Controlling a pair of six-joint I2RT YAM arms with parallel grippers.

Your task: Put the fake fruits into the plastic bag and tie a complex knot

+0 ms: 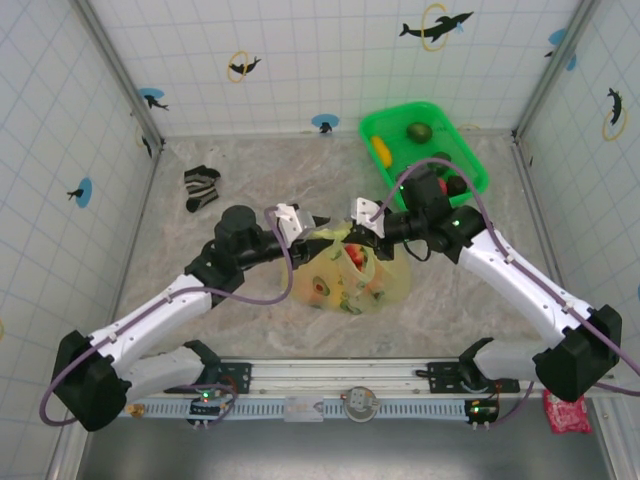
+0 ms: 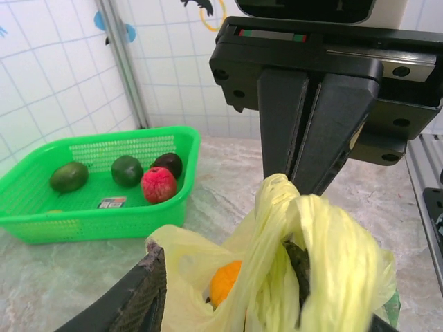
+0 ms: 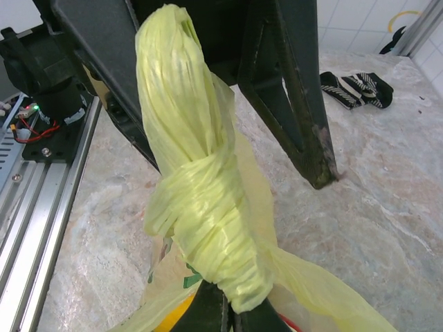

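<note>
Knot [image 3: 204, 207] stands pinched in right claw [image 3: 232, 315], inside the parted left claw [image 1: 318, 224].

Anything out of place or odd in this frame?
Yes. Several fruits lie in the green basket at the far right while the bag already has a knot in its handles. A striped sock lies far left on the table, unrelated to the job.
</note>
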